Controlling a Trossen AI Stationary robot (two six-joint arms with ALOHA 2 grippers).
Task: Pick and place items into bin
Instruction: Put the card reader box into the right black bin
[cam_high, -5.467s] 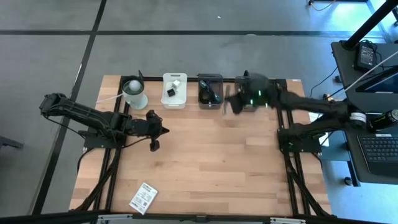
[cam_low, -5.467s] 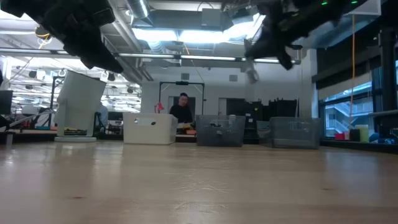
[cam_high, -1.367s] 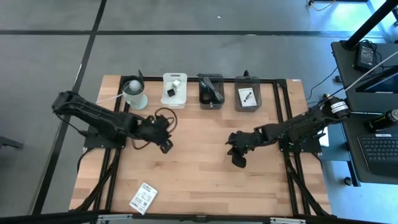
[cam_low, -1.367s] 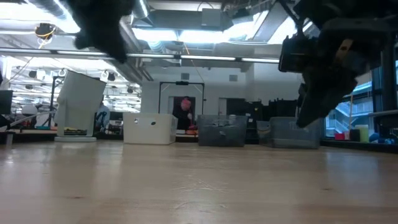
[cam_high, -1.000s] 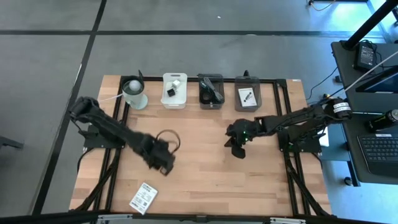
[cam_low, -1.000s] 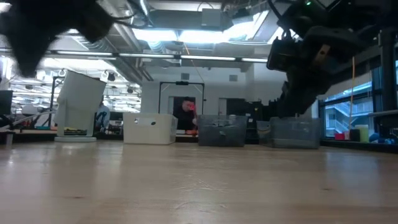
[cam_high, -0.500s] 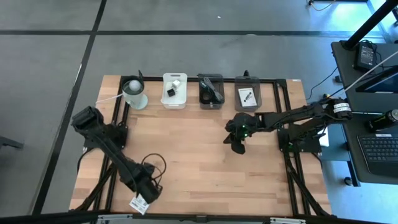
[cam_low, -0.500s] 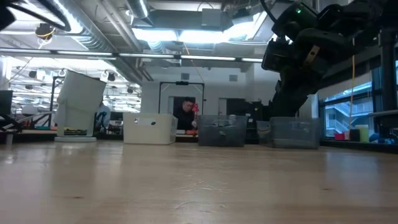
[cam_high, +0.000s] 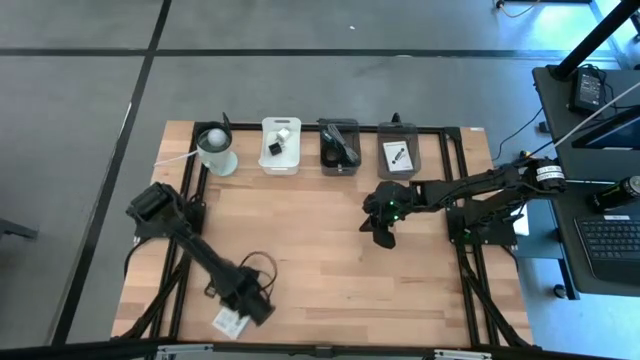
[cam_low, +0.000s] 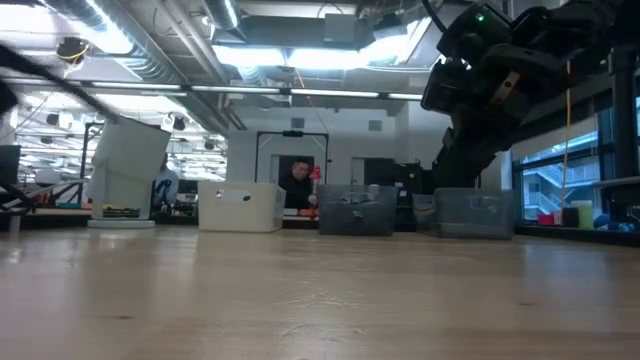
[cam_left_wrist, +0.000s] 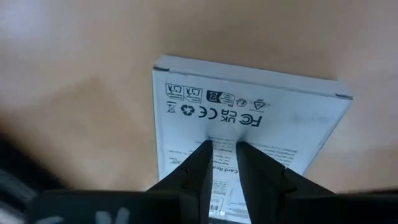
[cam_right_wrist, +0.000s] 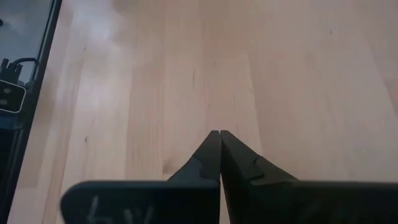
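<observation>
A white printed card lies flat on the wood near the table's near-left edge. My left gripper is right over it, pointing down. In the left wrist view the card fills the middle of the frame, and the two fingers stand a narrow gap apart over its printed middle. My right gripper hangs shut above the bare wood right of the table's middle, and shows shut in its wrist view. The right arm is high in the low view. My left gripper comes at the card's printed face from above, pointing down, with both fingertips over the middle of the card, which lies flat on the table. I cannot tell whether the fingertips touch it.
Along the far edge stand a white cup with a ball, a white bin, a dark bin and a third bin holding a white card. Bare wood lies between the arms. A person shows in the room beyond.
My left arm has swung from the table's middle toward the near edge and come down over the white card. The card has shifted a little.
</observation>
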